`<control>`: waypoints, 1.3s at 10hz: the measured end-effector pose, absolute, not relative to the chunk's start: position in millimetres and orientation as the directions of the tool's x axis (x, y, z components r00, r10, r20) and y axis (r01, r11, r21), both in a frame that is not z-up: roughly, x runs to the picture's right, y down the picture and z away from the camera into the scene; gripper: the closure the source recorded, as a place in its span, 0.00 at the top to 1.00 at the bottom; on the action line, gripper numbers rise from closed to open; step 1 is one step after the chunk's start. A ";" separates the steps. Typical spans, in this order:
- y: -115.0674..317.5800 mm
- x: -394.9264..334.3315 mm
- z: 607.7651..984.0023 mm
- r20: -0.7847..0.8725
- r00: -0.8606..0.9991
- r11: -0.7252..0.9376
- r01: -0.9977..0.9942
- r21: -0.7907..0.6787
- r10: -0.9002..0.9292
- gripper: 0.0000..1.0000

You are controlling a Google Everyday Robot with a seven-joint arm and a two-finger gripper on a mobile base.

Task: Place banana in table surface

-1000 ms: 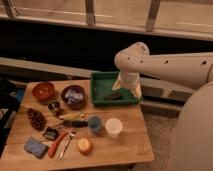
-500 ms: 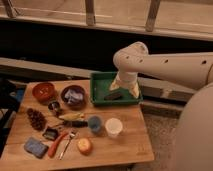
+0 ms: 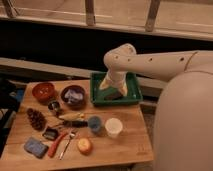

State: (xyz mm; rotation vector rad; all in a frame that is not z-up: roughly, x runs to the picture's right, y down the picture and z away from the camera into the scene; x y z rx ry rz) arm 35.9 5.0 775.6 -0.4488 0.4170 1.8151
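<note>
The banana [image 3: 71, 116], dull yellow and elongated, lies on the light-brown wooden table surface [image 3: 131, 147], left of centre and in front of the dark bowl. My gripper [image 3: 114, 93] hangs from the white arm [image 3: 150, 61] and is well above the green tray [image 3: 132, 95] at the table's back right, well to the right of the banana. A dark shape lies in the tray right under the gripper; I cannot tell what it is.
On the table stand a red-brown bowl [image 3: 44, 91], a dark bowl [image 3: 73, 95], a pine cone [image 3: 36, 119], a small metal cup [image 3: 54, 106], a blue cup [image 3: 95, 124] and a white cup [image 3: 113, 127]. An orange fruit [image 3: 84, 145], a blue sponge [image 3: 36, 147] and a red-handled tool [image 3: 57, 144] lie near the front.
</note>
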 end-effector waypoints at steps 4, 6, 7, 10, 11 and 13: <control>4.7 -54.0 794.7 -0.553 -0.105 -0.193 -0.976 -0.103 0.827 0.80; 10.4 -75.3 790.2 -0.577 -0.057 -0.181 -0.971 -0.159 0.815 0.80; 10.5 -75.6 789.9 -0.578 -0.056 -0.181 -0.970 -0.161 0.814 0.80; 10.7 -75.0 790.4 -0.579 -0.057 -0.183 -0.970 -0.161 0.813 0.80; 14.9 -76.6 792.7 -0.588 -0.044 -0.178 -0.969 -0.171 0.808 0.80; 33.3 -99.0 793.3 -0.608 0.003 -0.161 -0.963 -0.215 0.794 0.80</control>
